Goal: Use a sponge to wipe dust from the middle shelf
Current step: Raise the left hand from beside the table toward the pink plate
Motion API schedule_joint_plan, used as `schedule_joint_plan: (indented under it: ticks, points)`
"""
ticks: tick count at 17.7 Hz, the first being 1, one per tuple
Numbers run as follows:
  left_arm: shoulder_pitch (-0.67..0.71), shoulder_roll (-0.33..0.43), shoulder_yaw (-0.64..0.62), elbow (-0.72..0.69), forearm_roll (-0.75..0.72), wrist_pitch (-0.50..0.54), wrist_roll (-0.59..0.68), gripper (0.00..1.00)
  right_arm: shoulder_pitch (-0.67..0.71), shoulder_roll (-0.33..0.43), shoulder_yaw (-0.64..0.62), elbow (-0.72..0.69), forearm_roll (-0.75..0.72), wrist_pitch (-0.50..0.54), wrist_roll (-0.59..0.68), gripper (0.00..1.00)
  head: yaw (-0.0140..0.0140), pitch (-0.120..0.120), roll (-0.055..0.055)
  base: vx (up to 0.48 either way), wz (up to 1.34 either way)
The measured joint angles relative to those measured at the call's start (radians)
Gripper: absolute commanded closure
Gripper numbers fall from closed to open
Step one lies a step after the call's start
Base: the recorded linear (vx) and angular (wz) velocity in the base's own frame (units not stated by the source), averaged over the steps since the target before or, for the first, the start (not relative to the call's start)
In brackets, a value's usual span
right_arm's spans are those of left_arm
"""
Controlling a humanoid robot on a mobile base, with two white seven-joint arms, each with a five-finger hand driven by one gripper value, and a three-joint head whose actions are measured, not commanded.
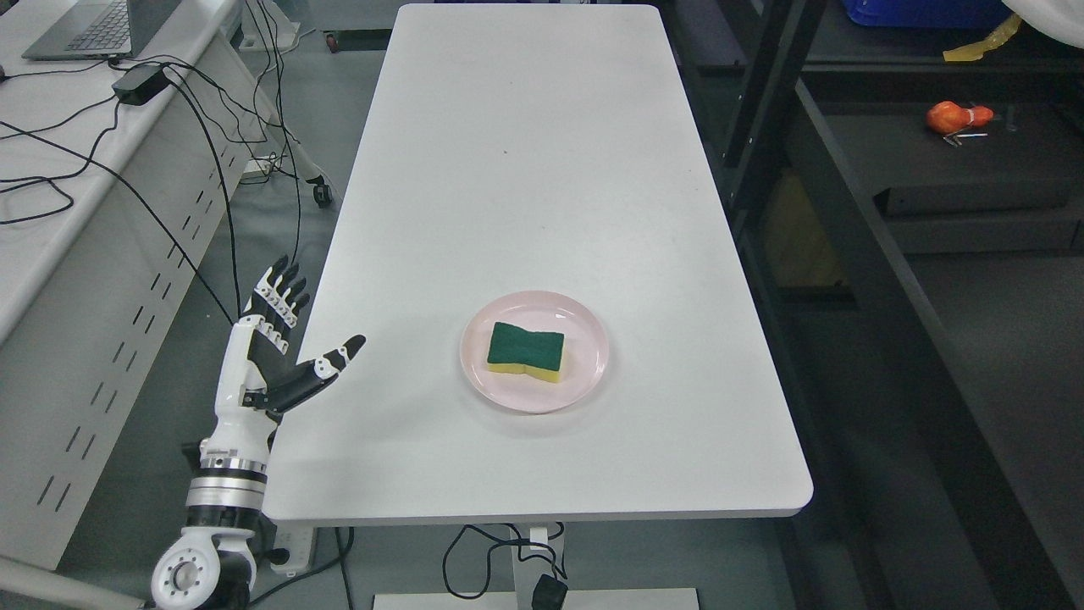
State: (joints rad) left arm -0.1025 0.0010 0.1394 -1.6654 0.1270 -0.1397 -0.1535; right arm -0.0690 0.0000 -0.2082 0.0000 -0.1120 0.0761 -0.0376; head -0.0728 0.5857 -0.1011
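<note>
White laminate tabletop (542, 169) carries one round pale pink plate (584, 373) near its front edge, and on the plate lies a waisted sponge (525, 349) with a green scouring top over a yellow base. Nothing else stands on the surface. Left hand (271, 356) hovers at the table's left edge, well apart from the plate, fingers (284, 292) spread wide and holding nothing. Black cables (212, 152) drape between the neighbouring white desk (51, 220) and the floor. Dark metal shelving (855, 220) stands to the right, an orange object (957, 117) lying on one shelf.
</note>
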Motion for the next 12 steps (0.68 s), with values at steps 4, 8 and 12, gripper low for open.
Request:
schedule_joint_plan:
  ticks: [4, 8, 12]
  points:
    - [-0.003, 0.0, 0.002, -0.003, 0.0, 0.001, 0.0, 0.02, 0.0, 0.0, 0.0, 0.0, 0.0, 0.0, 0.0, 0.0, 0.0, 0.0, 0.0, 0.0, 0.0]
    - [-0.016, 0.004, 0.002, -0.002, -0.006, 0.021, 0.0, 0.02, 0.0, 0.0, 0.0, 0.0, 0.0, 0.0, 0.0, 0.0, 0.0, 0.0, 0.0, 0.0, 0.0]
    - [-0.083, 0.054, -0.017, 0.023, -0.126, -0.006, -0.032, 0.07, 0.0, 0.0, 0.0, 0.0, 0.0, 0.0, 0.0, 0.0, 0.0, 0.0, 0.0, 0.0, 0.0]
